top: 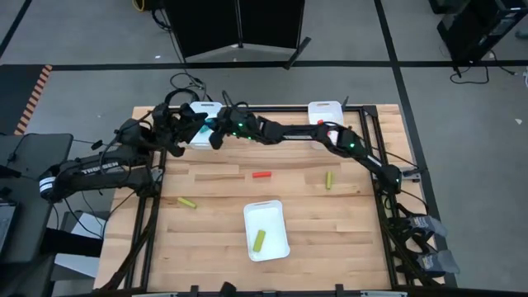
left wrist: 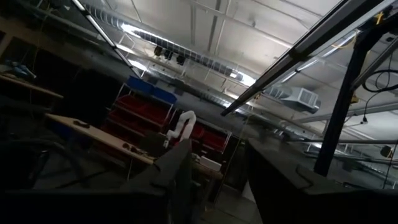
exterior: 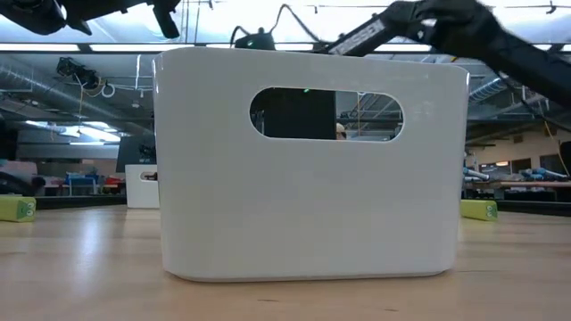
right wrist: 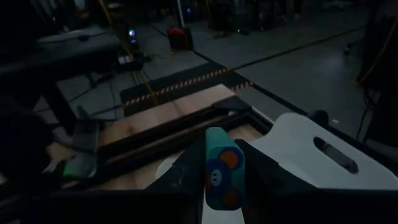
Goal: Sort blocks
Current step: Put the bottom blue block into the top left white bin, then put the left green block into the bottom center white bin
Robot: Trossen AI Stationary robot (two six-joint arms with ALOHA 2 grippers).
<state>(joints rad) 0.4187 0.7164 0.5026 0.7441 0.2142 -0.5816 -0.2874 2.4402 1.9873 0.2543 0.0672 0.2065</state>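
Note:
My right gripper [top: 216,132] reaches across the table to the far-left white tray [top: 200,134] and is shut on a teal-blue block [right wrist: 224,174] above that tray [right wrist: 311,155]. My left gripper [left wrist: 217,186] is open and holds nothing; it hovers tipped upward at the far-left corner [top: 181,124]. A red block [top: 261,175] and two yellow-green blocks [top: 328,180] [top: 188,201] lie flat on the table. A third yellow-green block [top: 259,240] lies in the near white tray [top: 276,216]. My right gripper pinches the teal-blue block between its two fingers [right wrist: 186,168], one on each long side. The block's printed face [right wrist: 222,182] points back toward the right wrist camera. It is lifted clear above the far-left tray.
A third white tray [top: 326,111] sits at the far right. In the low view the near tray [exterior: 303,178] fills the middle, with yellow-green blocks to its left [exterior: 16,209] and right [exterior: 479,210]. Bare wood lies between the trays. Cables cluster at the far-left corner [top: 186,82].

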